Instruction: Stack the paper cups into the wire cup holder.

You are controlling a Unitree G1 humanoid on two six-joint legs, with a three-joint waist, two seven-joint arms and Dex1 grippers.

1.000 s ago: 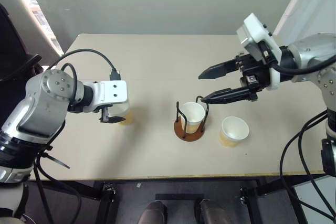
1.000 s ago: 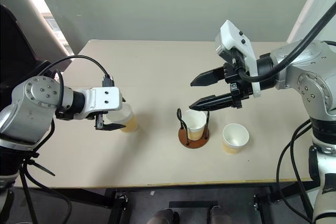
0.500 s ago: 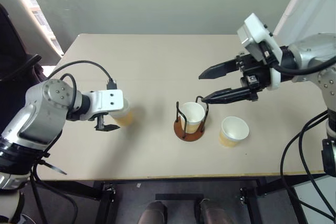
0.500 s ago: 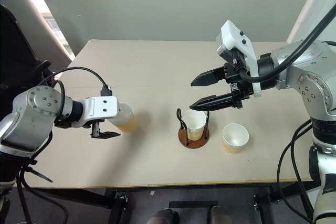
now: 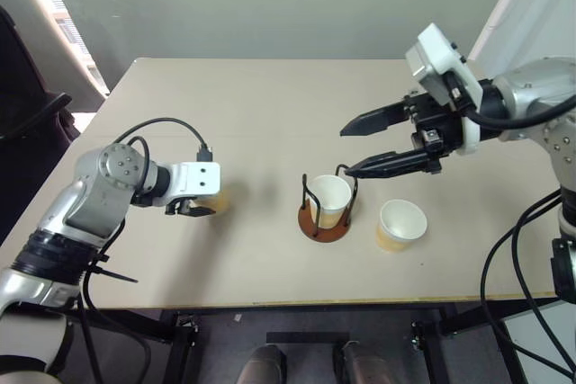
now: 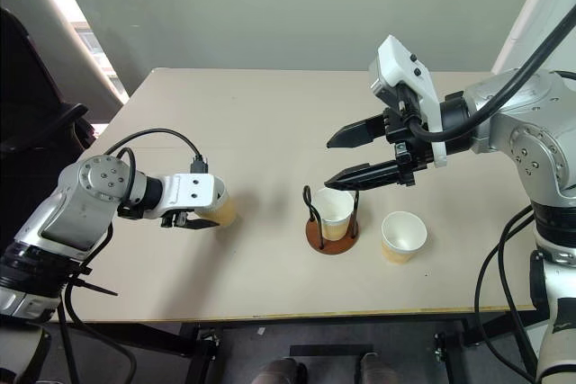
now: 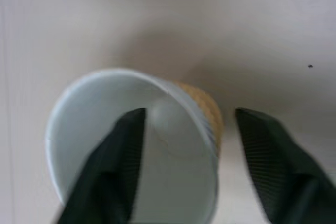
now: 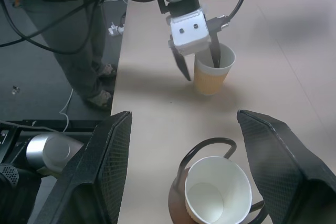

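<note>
A pale table point(image 5: 270, 105) stood before a grey wall. Toward its left edge, the left gripper point(image 8: 198, 59) reached down over a paper cup point(image 8: 212, 72), one finger point(image 7: 123, 150) inside the rim and one outside, not yet pressed against the wall. Near the front edge stood the wire holder point(image 5: 322, 222) with a cup point(image 5: 329, 200) in it; a third cup point(image 5: 400, 225) stood beside. The right gripper point(image 5: 360, 146) hung above the holder, spread and empty.
</note>
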